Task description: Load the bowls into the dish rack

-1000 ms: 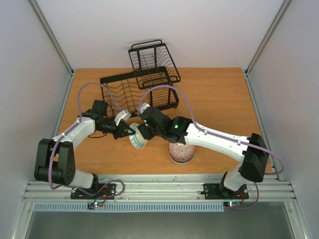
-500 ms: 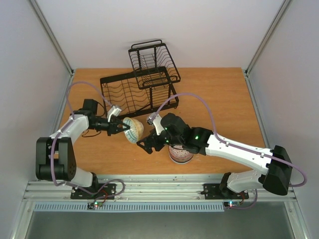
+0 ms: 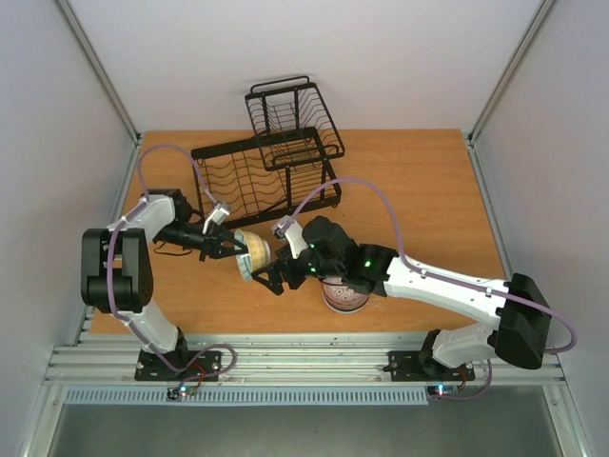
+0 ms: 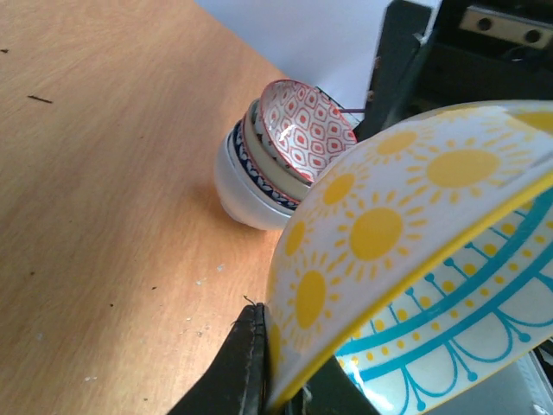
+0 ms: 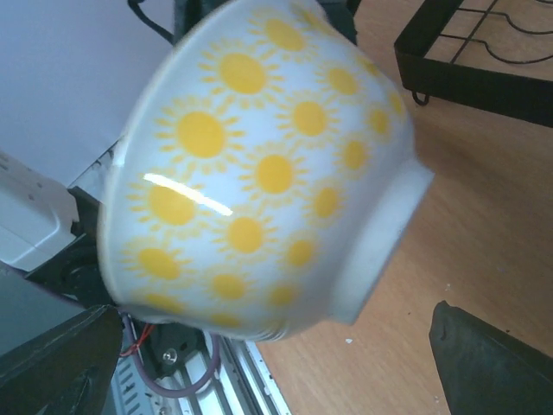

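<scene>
1. Top view: the left jaws are clamped on the sun bowl [image 3: 250, 255], a round white ceramic one dotted with yellow suns. They hold it on its side above the orange wooden bench [image 3: 419, 190], in front of the black wire dish rack [image 3: 257, 176] and not in it. The right jaws stand spread wide just beside the bowl, gripping nothing. A second ago both sets of jaws met at this bowl. Since then the right jaws have let go, and the left jaws have risen a little. A stack [image 3: 343, 295] of small round ceramic bowls sits on the bench under the right arm [image 3: 438, 284], as before.
2. Left wrist view: the sun bowl [image 4: 389, 233], with its yellow rim and teal lines inside, is pinched at the rim against a dark finger [image 4: 246, 372]. Beyond it the stack [image 4: 259, 173] stands on the bench, with a white bowl lowest and a red-diamond lining on top.
3. Right wrist view: the sun bowl [image 5: 259, 173] hangs tilted, its foot ring to the right. The dark fingers [image 5: 488, 363] sit in the lower corners, clear of it. A corner of the dish rack [image 5: 467, 69] shows top right.
</scene>
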